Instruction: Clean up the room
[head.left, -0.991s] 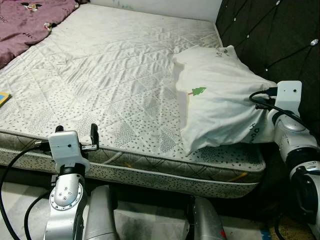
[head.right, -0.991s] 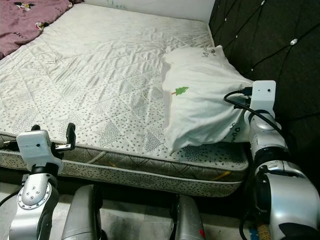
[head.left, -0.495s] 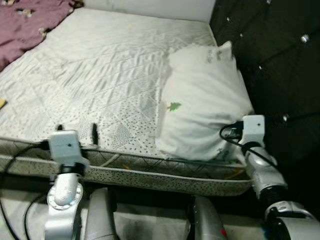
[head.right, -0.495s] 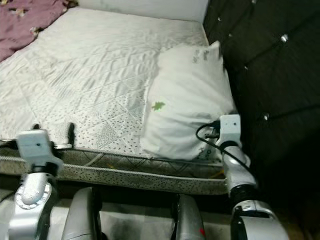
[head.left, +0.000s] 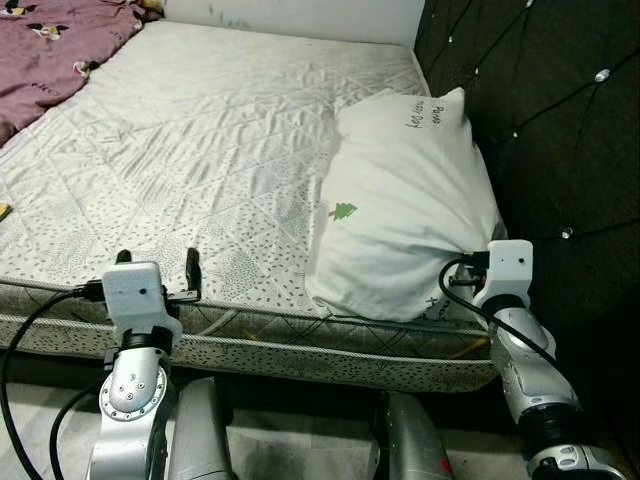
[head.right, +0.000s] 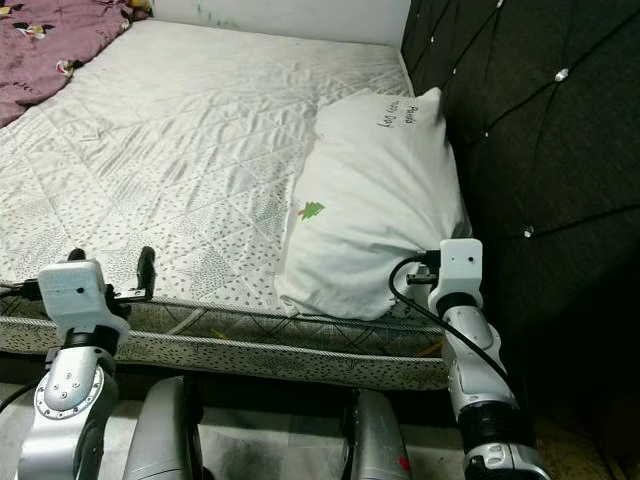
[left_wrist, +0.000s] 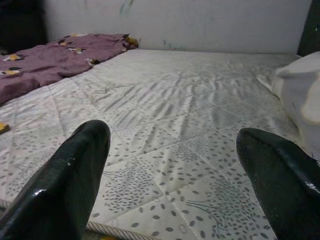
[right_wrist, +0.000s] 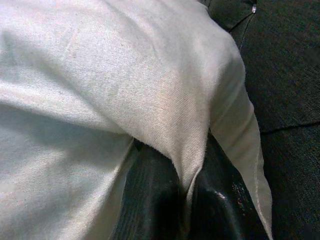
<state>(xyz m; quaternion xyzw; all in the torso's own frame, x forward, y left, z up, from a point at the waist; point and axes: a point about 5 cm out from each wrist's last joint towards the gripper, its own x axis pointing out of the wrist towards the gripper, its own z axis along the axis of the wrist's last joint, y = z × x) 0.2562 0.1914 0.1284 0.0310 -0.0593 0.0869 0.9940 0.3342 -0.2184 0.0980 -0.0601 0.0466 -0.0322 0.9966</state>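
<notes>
- Before us is a bare quilted mattress (head.left: 200, 150), with a dark tufted headboard (head.left: 560, 120) on our right and a purple blanket (head.left: 50, 50) at the far left corner.
- The white pillow (head.left: 410, 200) lies on the mattress beside the headboard, probably where it belongs.
- Our right gripper (right_wrist: 187, 195) pinches a fold of the pillow cloth at its near corner; we judge this grip serves to pull it straight.
- Our left gripper (left_wrist: 172, 175) hovers wide open and empty above the near mattress edge, ready to help.
</notes>
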